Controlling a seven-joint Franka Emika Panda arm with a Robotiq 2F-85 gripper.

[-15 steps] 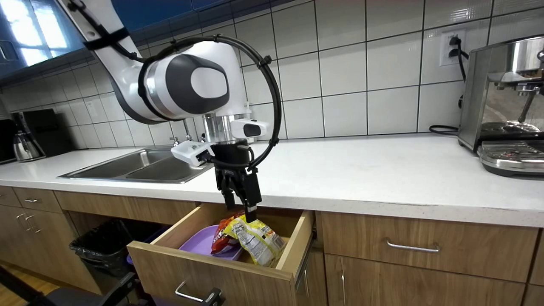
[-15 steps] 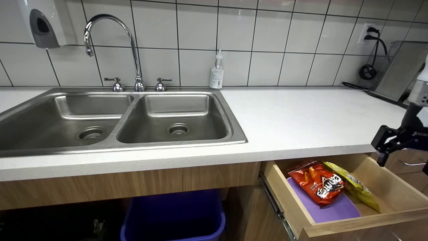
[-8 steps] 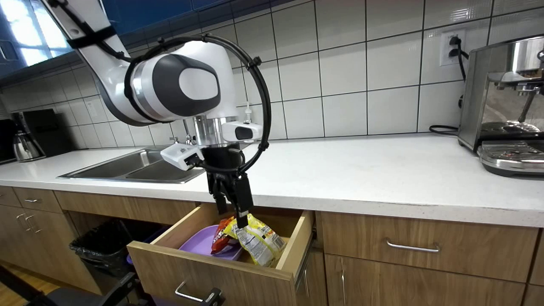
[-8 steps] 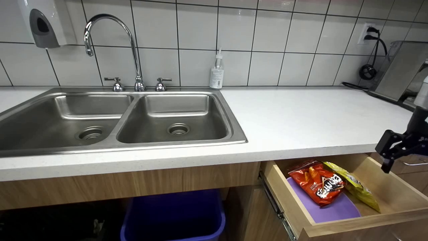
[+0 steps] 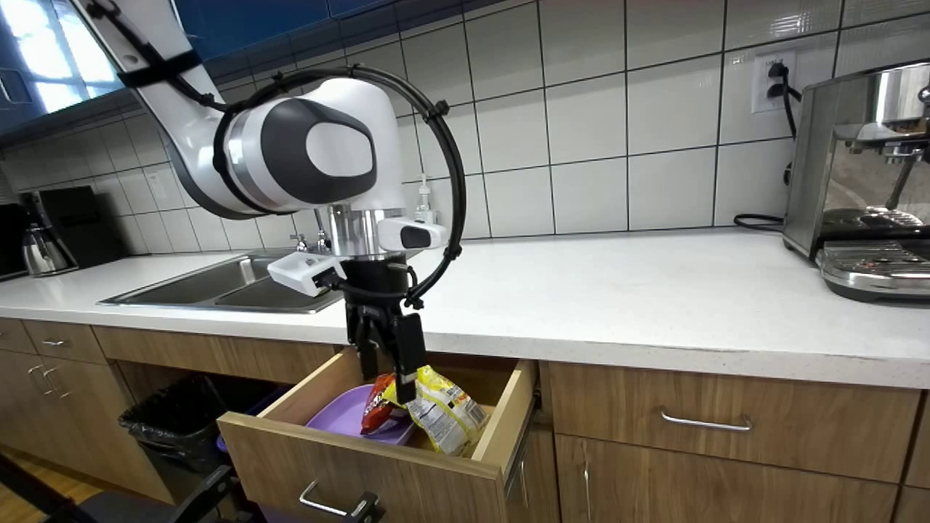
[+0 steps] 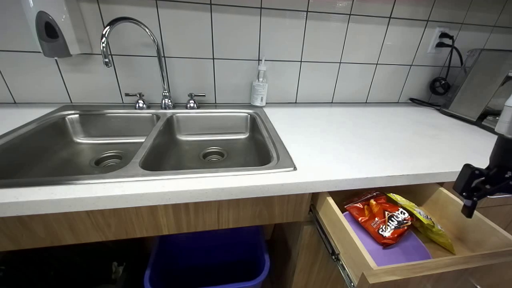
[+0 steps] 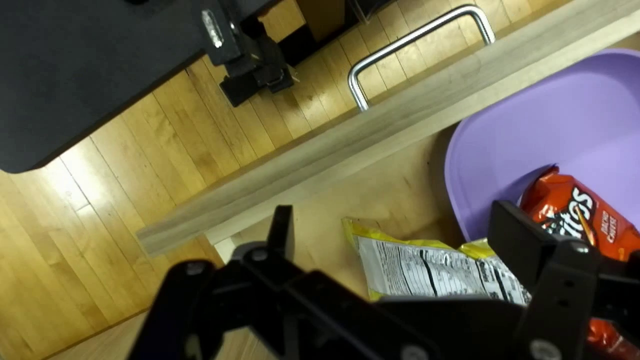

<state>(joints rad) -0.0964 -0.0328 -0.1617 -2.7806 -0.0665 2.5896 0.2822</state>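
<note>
Comes down over the past second, bringing the black two-fingered robot gripper [image 5: 387, 386] lower above the pulled-out, brown-fronted pale wooden drawer [image 5: 407, 483]. Leaves undisturbed the crinkled yellow plastic snack bag [image 7: 435, 267] on the drawer's floor, the glossy red plastic snack bag [image 6: 382, 220] beside it, and the shallow purple plastic tray [image 7: 540, 120] partly under the red bag. Holds nothing; shows jaws spread wide, framing much of the yellow bag in the wrist view. Appears clear of both bags in an exterior view, with one fingertip [image 6: 469, 209] in front of the drawer's side wall. Likely means less height left above the yellow bag, with no grip made yet.
</note>
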